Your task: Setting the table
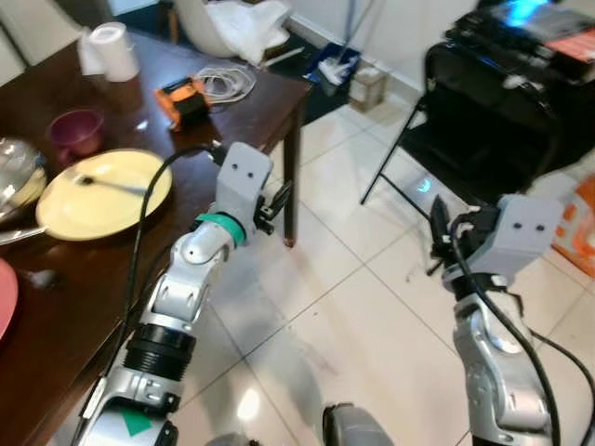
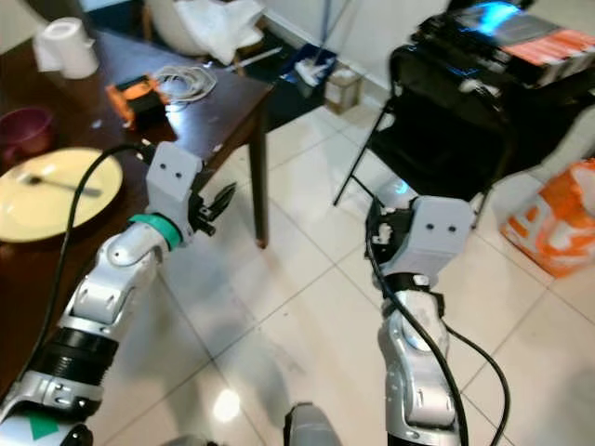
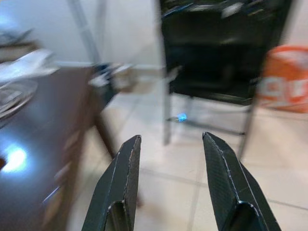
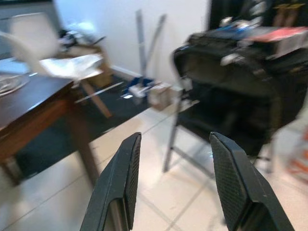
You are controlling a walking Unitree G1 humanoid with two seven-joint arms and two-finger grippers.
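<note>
A yellow plate (image 1: 84,218) with a fork (image 1: 112,184) lying on it sits on the dark wooden table (image 1: 74,279). Behind it stands a purple cup (image 1: 76,133). A pink plate (image 1: 5,297) shows at the table's left edge. My left gripper (image 1: 277,200) is open and empty, held off the table's right edge over the floor, near the table leg. Further right, my right gripper (image 1: 439,228) hangs over the tiled floor, also open and holding nothing.
A paper roll (image 1: 112,48), an orange device (image 1: 181,99) and a white cable (image 1: 228,84) lie at the table's far end. A shiny dish (image 1: 14,172) sits left of the plate. A loaded black chair (image 1: 483,121) and an orange bag (image 2: 558,228) stand to the right.
</note>
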